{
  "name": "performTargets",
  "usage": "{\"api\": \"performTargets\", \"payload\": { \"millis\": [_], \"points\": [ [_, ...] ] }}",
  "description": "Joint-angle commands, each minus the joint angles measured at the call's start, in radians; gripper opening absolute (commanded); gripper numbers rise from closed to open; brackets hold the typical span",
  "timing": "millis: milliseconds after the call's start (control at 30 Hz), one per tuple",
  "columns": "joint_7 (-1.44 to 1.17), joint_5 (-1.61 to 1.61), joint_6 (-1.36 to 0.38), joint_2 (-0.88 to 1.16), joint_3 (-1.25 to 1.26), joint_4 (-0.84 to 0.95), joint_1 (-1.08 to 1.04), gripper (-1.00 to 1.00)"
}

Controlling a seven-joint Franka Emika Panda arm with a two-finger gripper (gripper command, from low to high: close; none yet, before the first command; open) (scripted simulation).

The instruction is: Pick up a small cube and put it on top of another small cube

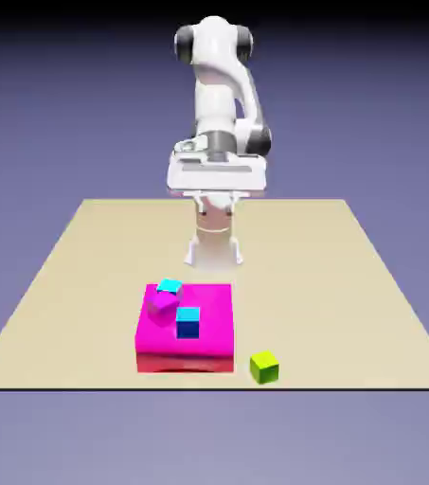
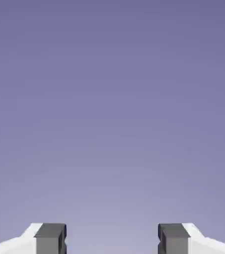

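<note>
The small lime cube [image 1: 264,367] sits on the tan table near its front edge, just to the exterior view's right of a flat magenta block [image 1: 208,332]. On that block stand a cyan-topped blue cube [image 1: 188,323] and a tilted magenta-purple cube with another cyan-topped blue cube behind it. My gripper [image 1: 217,189] hangs high above the table's far side, well away from all the cubes. In the hand view the gripper [image 2: 112,240] is open, its two grey fingertips [image 2: 50,238] wide apart with nothing between them, and only the blue-violet backdrop shows; no cube appears there.
The robot's base [image 1: 214,244] stands on the tan table [image 1: 85,275] at the far middle, behind the magenta block. The lime cube lies close to the table's front edge.
</note>
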Motion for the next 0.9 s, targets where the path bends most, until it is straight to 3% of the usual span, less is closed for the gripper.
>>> {"api": "performTargets", "payload": {
  "millis": [0, 767, 867],
  "points": [
    [-0.004, -0.002, -0.015, 0.036, 0.002, 0.019, 0.006, 0.00],
    [-0.085, -0.041, -0.352, 0.869, 0.059, 0.467, 0.134, 0.00],
    [-0.080, -0.048, -0.295, 0.941, 0.051, 0.482, 0.141, 0.00]
  ]
}}
